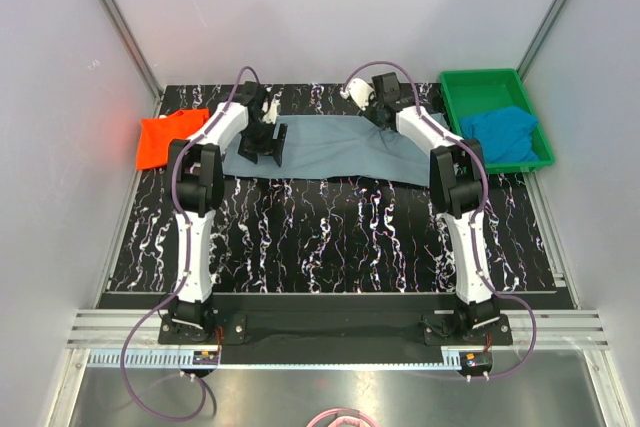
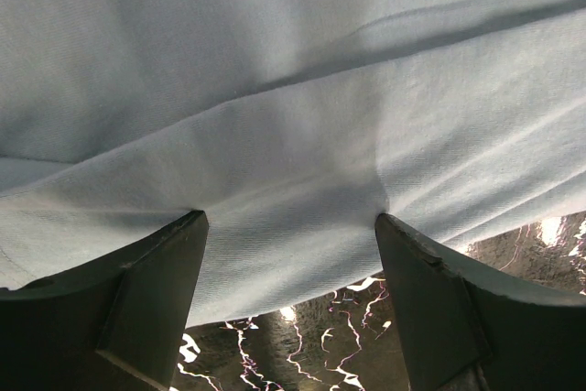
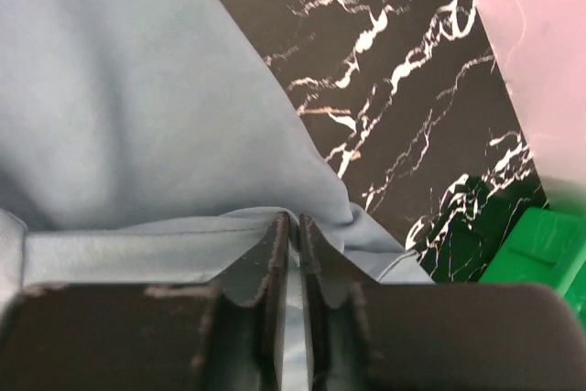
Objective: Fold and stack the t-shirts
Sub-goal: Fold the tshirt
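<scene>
The large grey-blue t-shirt (image 1: 340,150) lies spread across the back of the black marble table. My left gripper (image 1: 262,144) stands open over its left end; in the left wrist view the fingers (image 2: 146,281) are wide apart, their tips pressing on the cloth (image 2: 293,116) near its edge. My right gripper (image 1: 383,112) is shut on the shirt's back part, right of its middle; in the right wrist view (image 3: 295,219) a thin fold of cloth (image 3: 137,116) is pinched between the jaws. The orange-red t-shirt (image 1: 168,138) lies at the far left. The bright blue t-shirt (image 1: 505,133) sits crumpled in the tray.
A green plastic tray (image 1: 480,76) stands at the back right corner; its corner shows in the right wrist view (image 3: 540,244). Grey walls enclose the table on the left, back and right. The marble table (image 1: 330,237) lies in front of the shirt.
</scene>
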{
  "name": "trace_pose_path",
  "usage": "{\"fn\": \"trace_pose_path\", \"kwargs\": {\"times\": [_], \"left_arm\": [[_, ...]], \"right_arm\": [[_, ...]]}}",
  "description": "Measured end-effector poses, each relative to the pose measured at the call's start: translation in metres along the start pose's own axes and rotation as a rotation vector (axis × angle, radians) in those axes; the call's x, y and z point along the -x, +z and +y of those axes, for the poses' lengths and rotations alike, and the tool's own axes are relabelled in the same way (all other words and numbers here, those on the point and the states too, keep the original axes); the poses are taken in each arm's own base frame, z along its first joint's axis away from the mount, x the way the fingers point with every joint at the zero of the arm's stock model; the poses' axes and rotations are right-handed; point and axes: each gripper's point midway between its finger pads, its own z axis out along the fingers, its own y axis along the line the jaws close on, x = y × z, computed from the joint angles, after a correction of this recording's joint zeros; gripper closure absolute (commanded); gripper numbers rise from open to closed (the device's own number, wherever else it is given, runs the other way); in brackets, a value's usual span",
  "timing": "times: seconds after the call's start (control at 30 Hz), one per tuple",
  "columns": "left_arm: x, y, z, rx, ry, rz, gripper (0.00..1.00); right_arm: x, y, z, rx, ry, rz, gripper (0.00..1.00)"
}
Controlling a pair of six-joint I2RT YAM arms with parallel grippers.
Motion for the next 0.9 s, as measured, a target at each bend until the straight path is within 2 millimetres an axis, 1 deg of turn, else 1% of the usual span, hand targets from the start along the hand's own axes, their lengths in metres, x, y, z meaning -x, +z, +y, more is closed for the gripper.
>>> {"fn": "trace_pose_path", "kwargs": {"times": [0.07, 0.1, 0.13, 0.17, 0.23, 0.3, 0.4, 0.5, 0.57, 0.7, 0.8, 0.9], "left_arm": [[0.000, 0.000, 0.000, 0.001, 0.001, -0.001, 0.19], [0.000, 0.000, 0.000, 0.001, 0.002, -0.003, 0.19], [0.000, 0.000, 0.000, 0.001, 0.002, -0.003, 0.19], [0.000, 0.000, 0.000, 0.002, 0.002, -0.003, 0.19], [0.000, 0.000, 0.000, 0.002, 0.003, -0.003, 0.18], [0.000, 0.000, 0.000, 0.003, 0.003, -0.004, 0.18], [0.000, 0.000, 0.000, 0.003, 0.003, -0.004, 0.19], [0.000, 0.000, -0.001, 0.003, 0.003, -0.004, 0.18], [0.000, 0.000, -0.001, 0.003, 0.003, -0.004, 0.18], [0.000, 0.000, 0.000, 0.003, 0.003, -0.004, 0.18], [-0.001, 0.000, 0.000, 0.004, 0.005, -0.008, 0.18], [-0.005, -0.002, -0.001, 0.003, 0.005, -0.004, 0.18]], "right_arm": [[0.005, 0.000, 0.002, 0.002, -0.006, -0.008, 0.78], [0.008, 0.000, 0.004, 0.003, -0.011, -0.012, 0.72], [0.011, 0.001, 0.005, 0.000, -0.013, -0.020, 0.59], [0.015, 0.001, 0.007, -0.003, -0.011, -0.030, 0.55], [0.022, 0.001, 0.010, -0.014, -0.016, -0.047, 0.51], [0.022, 0.001, 0.015, -0.018, -0.015, -0.051, 0.51], [0.016, -0.005, 0.022, -0.025, -0.018, -0.048, 0.51], [0.006, -0.020, 0.021, -0.039, -0.017, -0.029, 0.51], [0.006, -0.032, 0.015, -0.060, -0.011, -0.027, 0.51], [0.015, -0.053, -0.003, -0.096, 0.066, -0.056, 0.52], [0.008, -0.065, -0.015, -0.080, 0.212, -0.034, 0.53], [-0.014, -0.074, -0.030, -0.058, 0.379, 0.007, 0.54]]}}
